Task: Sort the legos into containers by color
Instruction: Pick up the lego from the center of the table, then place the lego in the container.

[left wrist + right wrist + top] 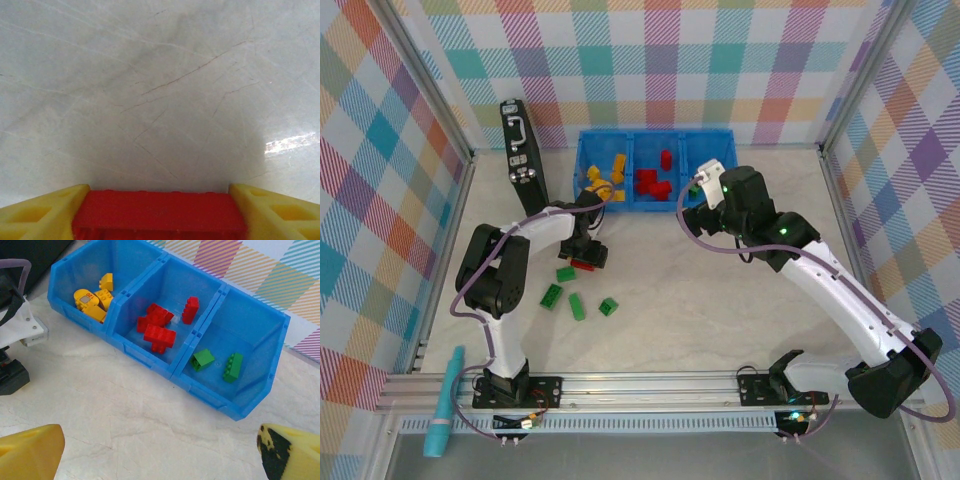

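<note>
red lego [159, 212] flush btwn L fingers [45, 212], on table [160, 100]

Left arm [498, 272] folded low, jaws closing on a red brick [157, 212]; right arm [830, 285] stretched forward, jaws spread wide.

Top external camera is looking steeply down from above and behind the arm bases, taking in the whole table [720, 300] and the blue bin [620, 135] at its far side. Left wrist camera is sitting very near the table, a red brick [159, 210] lying along its lower edge. Right wrist camera is looking obliquely down into the blue bin from nearer, sharing it with the top view.
</note>
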Controlling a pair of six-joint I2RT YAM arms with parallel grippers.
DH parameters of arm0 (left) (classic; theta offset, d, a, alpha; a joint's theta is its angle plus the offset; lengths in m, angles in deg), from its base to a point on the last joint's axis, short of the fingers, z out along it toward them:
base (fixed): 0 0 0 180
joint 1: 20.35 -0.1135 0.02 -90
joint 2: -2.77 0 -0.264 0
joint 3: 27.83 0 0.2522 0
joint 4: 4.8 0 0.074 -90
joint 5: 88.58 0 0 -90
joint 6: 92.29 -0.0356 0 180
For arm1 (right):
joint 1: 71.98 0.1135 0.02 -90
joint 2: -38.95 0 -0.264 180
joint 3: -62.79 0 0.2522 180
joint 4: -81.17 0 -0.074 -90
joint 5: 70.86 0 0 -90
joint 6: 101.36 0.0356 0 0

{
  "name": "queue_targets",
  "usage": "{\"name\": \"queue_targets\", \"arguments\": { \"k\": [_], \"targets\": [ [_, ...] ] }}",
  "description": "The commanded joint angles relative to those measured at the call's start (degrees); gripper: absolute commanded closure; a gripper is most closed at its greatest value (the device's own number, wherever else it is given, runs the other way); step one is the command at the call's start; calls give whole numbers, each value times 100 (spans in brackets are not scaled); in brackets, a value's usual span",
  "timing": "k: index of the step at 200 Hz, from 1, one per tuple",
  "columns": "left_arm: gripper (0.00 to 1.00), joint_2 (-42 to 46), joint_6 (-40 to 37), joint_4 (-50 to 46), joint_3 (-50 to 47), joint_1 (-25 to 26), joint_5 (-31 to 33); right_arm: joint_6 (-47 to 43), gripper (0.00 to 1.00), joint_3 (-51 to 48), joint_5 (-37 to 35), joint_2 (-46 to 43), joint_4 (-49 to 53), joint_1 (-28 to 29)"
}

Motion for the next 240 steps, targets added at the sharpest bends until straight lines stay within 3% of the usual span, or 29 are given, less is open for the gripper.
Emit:
{"name": "queue_targets", "arguments": {
  "k": [1, 33, 82, 118, 151, 214, 240],
  "targets": [
    [32, -251, 179, -88, -151, -71, 527, -32, 1, 104, -60, -67, -178, 7],
    [39, -178, 354, -75, -115, -62, 438, -52, 1, 83, -93, -127, -179, 7],
    [40, 56, 582, -179, 319, 59, 358, 0, 1, 63, -94, -182, -215, 7],
    [40, 300, 749, -29, 1347, 385, 208, -31, 1, 28, -139, -185, -236, 7],
    [41, 6, 853, 140, 2487, 568, -67, -58, 1, 20, -200, -174, -248, 7],
    [39, -563, 1420, 2570, 2888, 630, -234, -138, 1, -57, -288, -208, -341, 7],
    [39, -1259, 1642, 2787, 3478, 653, -340, -170, 1, -103, -330, -216, -398, 4]
  ]
}}
